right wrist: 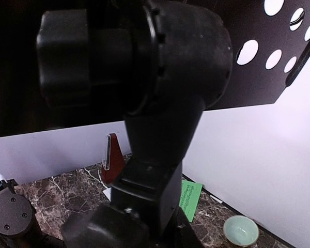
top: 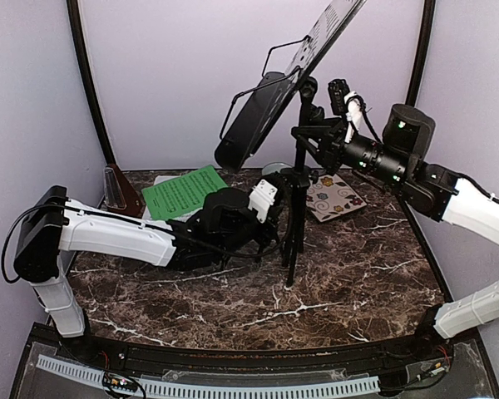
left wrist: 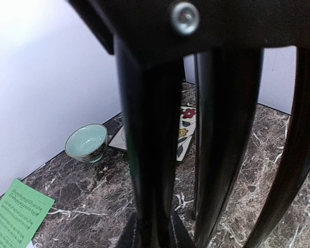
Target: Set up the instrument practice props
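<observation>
The music stand (top: 254, 125) fills their views, with left gripper (top: 283, 189) and right gripper (top: 308, 135) both closed on it.

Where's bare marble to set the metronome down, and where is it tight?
Free: the front marble between the left arm, the stand legs and the near edge; also the right front, between those legs and the right arm. Crowded: the back strip, with metronome, green sheet, bowl and tile.
</observation>
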Motion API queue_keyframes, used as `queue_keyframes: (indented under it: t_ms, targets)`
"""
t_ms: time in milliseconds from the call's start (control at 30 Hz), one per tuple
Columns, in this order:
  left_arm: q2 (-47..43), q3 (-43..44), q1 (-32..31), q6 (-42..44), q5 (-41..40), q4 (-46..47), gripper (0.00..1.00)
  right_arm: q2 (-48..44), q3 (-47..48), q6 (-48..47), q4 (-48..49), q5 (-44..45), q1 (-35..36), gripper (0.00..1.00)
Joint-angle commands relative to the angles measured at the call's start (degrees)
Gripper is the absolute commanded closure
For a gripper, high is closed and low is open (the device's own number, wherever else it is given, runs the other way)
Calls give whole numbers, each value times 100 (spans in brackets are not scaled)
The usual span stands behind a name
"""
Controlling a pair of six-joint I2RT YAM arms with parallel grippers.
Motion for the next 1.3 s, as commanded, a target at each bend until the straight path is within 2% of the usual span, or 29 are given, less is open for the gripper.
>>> queue_keyframes:
  t_ms: [0, 200, 533, 900, 1033, 1267]
  targets:
    - [-34, -26, 53, 728, 14, 233, 100, -173, 920, -528, 964, 187, 21, 100]
    - [-131, -64, 141, 1296, 356, 303, 100, -145, 1169, -653, 631, 218, -108, 100]
    - [36, 413, 183, 1031, 1176, -116, 100, -83, 1506, -19, 237, -640, -1022, 100]
    - [-434, -395, 137, 766, 474, 167, 100, 336, 1574, 123, 274, -2435, -1332, 100]
    - [-440, -611, 78, 894, 319, 423, 100, 680, 1987, 105, 179, -2990, -1326, 100]
    - [-292, -614, -30, 1359, -484, 813, 100, 1144, 2661, -133, 44, -3697, -1302, 100]
